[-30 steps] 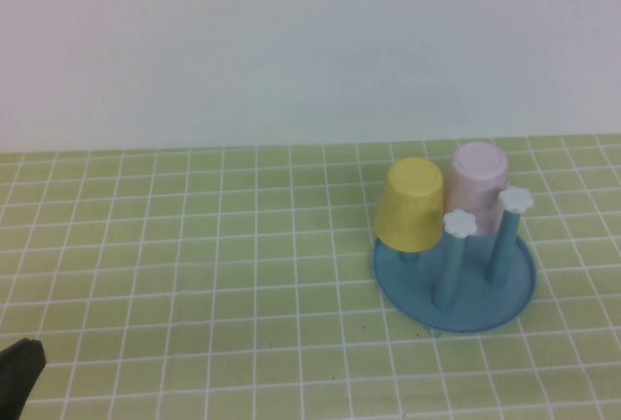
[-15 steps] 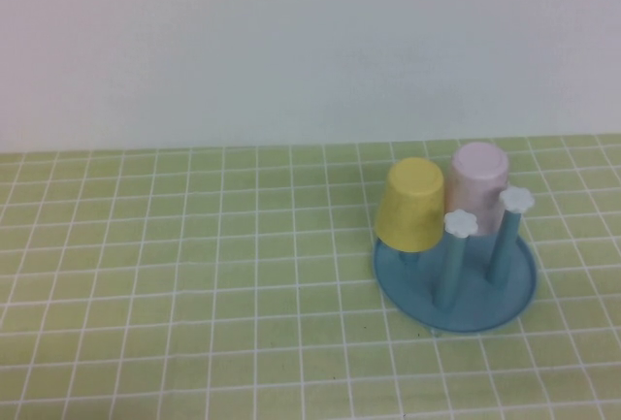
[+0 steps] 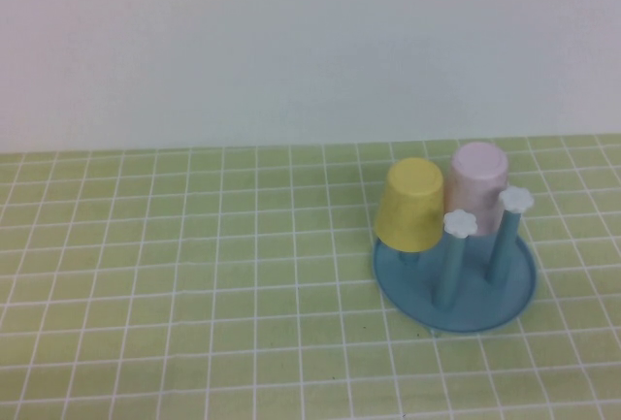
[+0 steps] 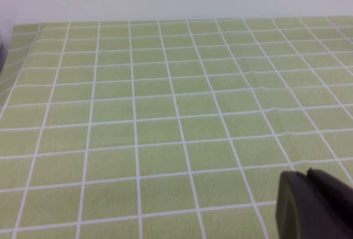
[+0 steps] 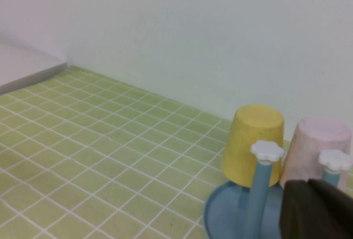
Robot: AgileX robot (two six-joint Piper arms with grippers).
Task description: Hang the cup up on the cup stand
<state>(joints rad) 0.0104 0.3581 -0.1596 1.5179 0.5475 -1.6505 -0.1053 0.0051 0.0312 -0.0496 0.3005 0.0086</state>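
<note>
The pale pink cup sits upside down over a back peg of the blue cup stand, right of centre on the table. A yellow cup sits upside down on the peg beside it. Two front pegs with white flower knobs stand bare. Neither gripper shows in the high view. My right gripper is shut and empty, held high and well back from the stand, with the pink cup some way beyond it. My left gripper is shut and empty over bare tiles.
The table is covered by a green tiled cloth with a white wall behind. In the right wrist view the yellow cup stands left of the pink one.
The dark tip of my left gripper, seen at the lower left of the high view one second ago, has drawn back out of that view. The cups and stand have not moved.
</note>
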